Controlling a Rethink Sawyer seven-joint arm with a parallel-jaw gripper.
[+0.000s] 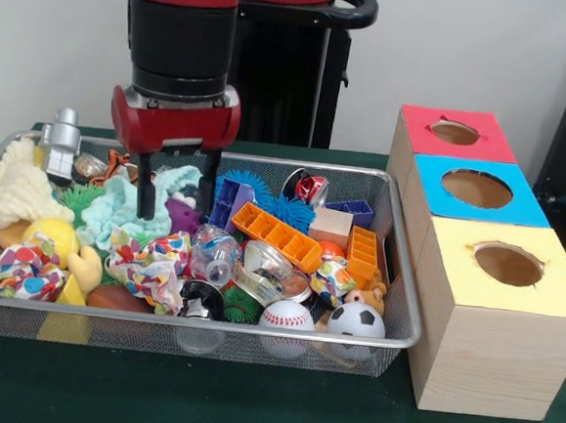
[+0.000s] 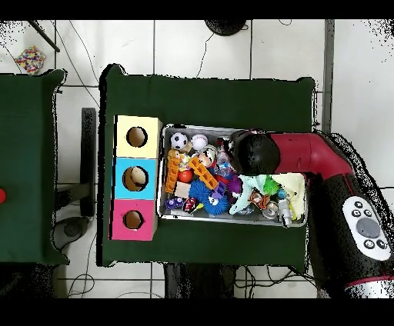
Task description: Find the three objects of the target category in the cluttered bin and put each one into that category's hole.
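Note:
The wire mesh bin (image 1: 400, 309) is packed with toys. One dotted paper wad (image 1: 151, 268) lies front centre. A second wad (image 1: 18, 271) sits at the front left corner. A third dotted wad (image 1: 335, 276) shows right of centre, next to an orange tray. My gripper (image 1: 177, 191) is open and empty. It hangs over the front left of the bin, its fingertips (image 1: 145, 206) still high, above the centre wad. The yellow-topped box with its hole (image 1: 507, 263) stands right of the bin. In the overhead view the arm (image 2: 258, 154) hides the gripper and two wads; the bin (image 2: 165, 173) and yellow hole (image 2: 137, 137) show.
Blue-topped (image 1: 477, 189) and red-topped (image 1: 455, 133) box holes stand behind the yellow one. The bin also holds a cream cloth (image 1: 10, 195), a soccer ball (image 1: 356, 321), a baseball (image 1: 286, 317), an orange tray (image 1: 276, 235) and a toy robot (image 1: 63, 143). A dotted item (image 2: 29, 58) lies on the floor.

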